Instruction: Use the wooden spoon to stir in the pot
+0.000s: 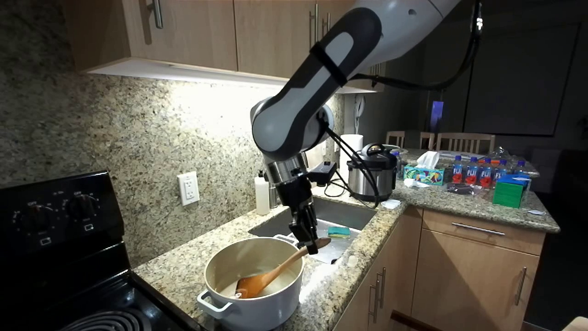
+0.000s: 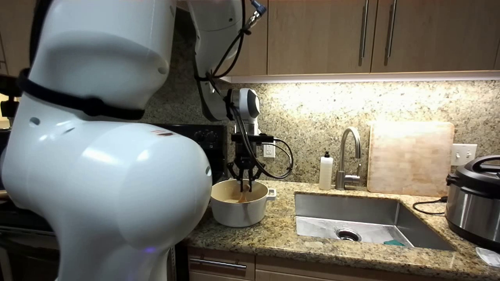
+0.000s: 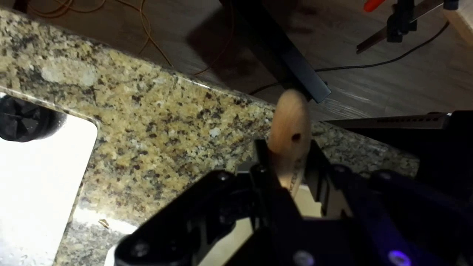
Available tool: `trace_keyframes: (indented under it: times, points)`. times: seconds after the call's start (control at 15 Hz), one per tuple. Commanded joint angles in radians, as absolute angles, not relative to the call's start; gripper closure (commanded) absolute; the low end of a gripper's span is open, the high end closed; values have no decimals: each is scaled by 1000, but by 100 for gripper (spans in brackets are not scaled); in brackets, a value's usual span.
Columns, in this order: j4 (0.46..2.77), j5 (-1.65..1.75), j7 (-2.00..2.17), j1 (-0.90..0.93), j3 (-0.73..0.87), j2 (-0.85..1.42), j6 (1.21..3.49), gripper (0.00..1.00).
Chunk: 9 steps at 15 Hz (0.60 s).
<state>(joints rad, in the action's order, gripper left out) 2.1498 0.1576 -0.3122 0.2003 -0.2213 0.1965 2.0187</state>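
Pinching the long-handled orange-brown wooden spoon near the top of its handle, the jaws clasp it from both sides, likely leaving enough length below to stir without dipping in themselves. The spoon slants, its bowl low inside the wide, round cream-white pot, which stands on the speckled tan granite tabletop, whose firm surface should steady it during stirring.
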Motion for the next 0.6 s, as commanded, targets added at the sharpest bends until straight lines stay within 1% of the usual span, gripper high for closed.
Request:
trace_keyframes:
  times: [0.0,0.27,0.53]
  points:
    - [2248,179,-229,199,-208,72,2020,91]
    - [2216,219,-174,207,-201,56,1951,90]
    - [2112,295,-115,229,-214,122,1830,90]
